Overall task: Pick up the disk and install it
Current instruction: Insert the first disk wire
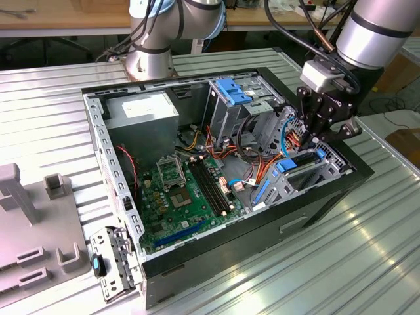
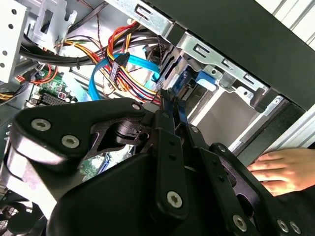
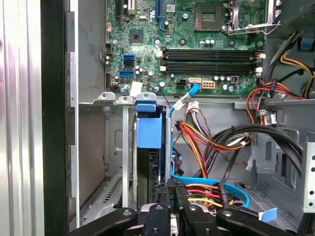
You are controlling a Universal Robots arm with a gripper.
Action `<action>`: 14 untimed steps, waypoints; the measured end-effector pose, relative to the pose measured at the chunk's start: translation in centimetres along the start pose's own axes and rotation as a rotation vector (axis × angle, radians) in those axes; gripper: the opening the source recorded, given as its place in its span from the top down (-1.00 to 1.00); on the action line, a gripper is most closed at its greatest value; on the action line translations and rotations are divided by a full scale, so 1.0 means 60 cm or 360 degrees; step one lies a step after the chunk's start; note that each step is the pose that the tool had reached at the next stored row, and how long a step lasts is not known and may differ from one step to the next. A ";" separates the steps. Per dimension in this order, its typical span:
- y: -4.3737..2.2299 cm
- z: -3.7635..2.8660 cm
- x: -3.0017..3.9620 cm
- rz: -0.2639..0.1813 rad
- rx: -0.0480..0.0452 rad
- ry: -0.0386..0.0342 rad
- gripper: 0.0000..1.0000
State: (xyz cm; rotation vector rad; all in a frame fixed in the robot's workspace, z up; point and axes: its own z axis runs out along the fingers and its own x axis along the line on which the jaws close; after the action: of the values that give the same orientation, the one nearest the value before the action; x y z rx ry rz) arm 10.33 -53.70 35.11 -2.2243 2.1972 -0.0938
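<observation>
The disk stands on edge in the drive bay at the exterior view's right end of the open computer case. Its bright blue carrier and dark edge show in the first wrist view, sunk between the bay's grey walls. My gripper hangs right above that bay. In both wrist views its black fingers stand close together at the disk's near end, with a strip of blue between the tips. Most of the disk's body is hidden by the bay.
Bundled orange, black and blue cables crowd beside the bay. The motherboard, a grey power supply and a blue bracket sit inside the case. A person's hand rests outside the case wall. A grey fixture stands at the exterior view's left.
</observation>
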 end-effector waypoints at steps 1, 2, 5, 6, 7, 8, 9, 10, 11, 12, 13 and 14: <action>0.000 0.000 0.002 0.0000 0.0000 0.0000 0.66; 0.000 0.000 0.003 0.0000 0.0000 0.0000 0.66; 0.000 0.000 0.003 0.0000 0.0003 0.0000 0.66; 0.000 0.000 0.003 0.0000 0.0005 0.0000 0.66; 0.000 0.000 0.003 0.0000 0.0010 0.0000 0.66; 0.000 0.000 0.003 0.0001 0.0025 0.0000 0.66; 0.000 0.000 0.004 0.0001 0.0037 -0.0001 0.66; 0.000 0.000 0.005 0.0002 0.0052 -0.0003 0.66; 0.000 0.000 0.005 0.0002 0.0057 -0.0004 0.66; 0.000 0.000 0.007 0.0002 0.0057 -0.0004 0.66; 0.000 0.000 0.009 0.0002 0.0058 -0.0004 0.66; 0.000 0.001 0.012 0.0002 0.0058 -0.0004 0.66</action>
State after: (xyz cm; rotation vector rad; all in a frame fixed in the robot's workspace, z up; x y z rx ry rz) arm 10.34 -54.40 35.10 -2.2027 2.1774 -0.1298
